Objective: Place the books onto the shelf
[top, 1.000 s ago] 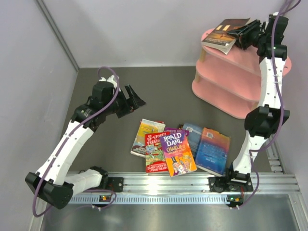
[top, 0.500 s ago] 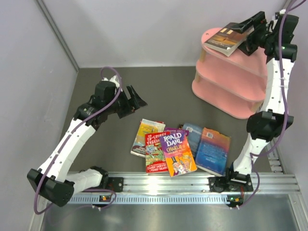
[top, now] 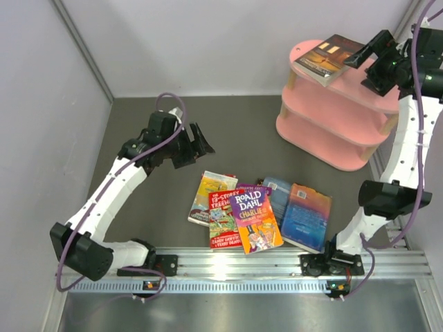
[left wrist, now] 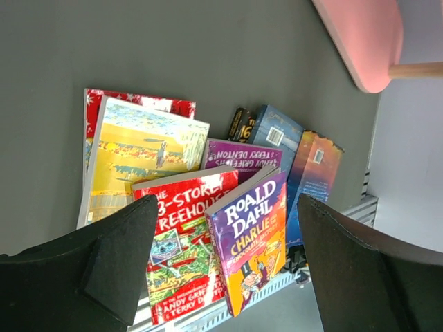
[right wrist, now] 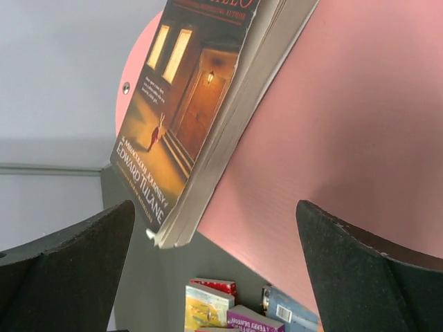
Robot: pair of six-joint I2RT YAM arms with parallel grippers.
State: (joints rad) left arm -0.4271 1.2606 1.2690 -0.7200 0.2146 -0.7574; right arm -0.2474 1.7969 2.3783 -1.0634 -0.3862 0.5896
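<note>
A brown-orange book [top: 327, 57] lies flat on the top board of the pink shelf [top: 332, 131], with its corner overhanging the front edge near the left end. My right gripper [top: 365, 61] hovers just right of it, open and holding nothing. In the right wrist view the book [right wrist: 194, 104] lies on the pink board [right wrist: 360, 138], beyond my open right gripper [right wrist: 214, 207]. Several books lie overlapped on the table: purple Roald Dahl [top: 256, 218], red Treehouse [top: 223, 220], yellow [top: 210, 194] and blue [top: 308, 216]. My left gripper [top: 201, 142] hangs open behind and left of the pile. Its wrist view looks toward the Roald Dahl [left wrist: 252, 242].
An aluminium rail [top: 228, 266] carrying both arm bases runs along the near edge, right against the pile of books. Grey walls close the left and back sides. The shelf stands in the back right corner, and my right arm rises along its right side.
My right gripper has opened, let go of the brown-orange book and drawn back to the right. The book now rests on the top board. My left arm has shifted slightly to the right.
</note>
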